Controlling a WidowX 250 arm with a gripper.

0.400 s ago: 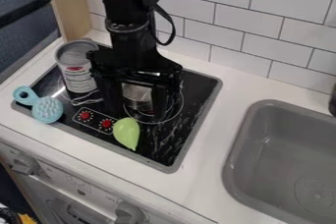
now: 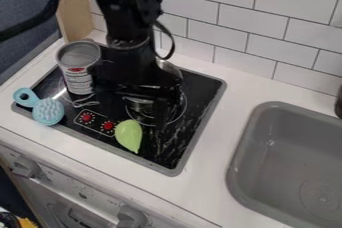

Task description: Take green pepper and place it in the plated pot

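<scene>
Claw (image 2: 135,116): its fingers stand wide apart over the stove (image 2: 200,89), holding nothing
Pot (image 2: 139,104): shiny metal, partly hidden behind the arm (image 2: 130,32)
Green pepper (image 2: 129,135): smooth, tapering, lying on the stove beside red knobs (image 2: 108,125)
Can (image 2: 79,52): metal, ribless-looking cylinder, label (image 2: 78,79) too small for reading
Brush (image 2: 48,111): light-blue, bumpy

Tin can (image 2: 78,72); blue brush (image 2: 48,111); grey sink (image 2: 294,172)
</scene>
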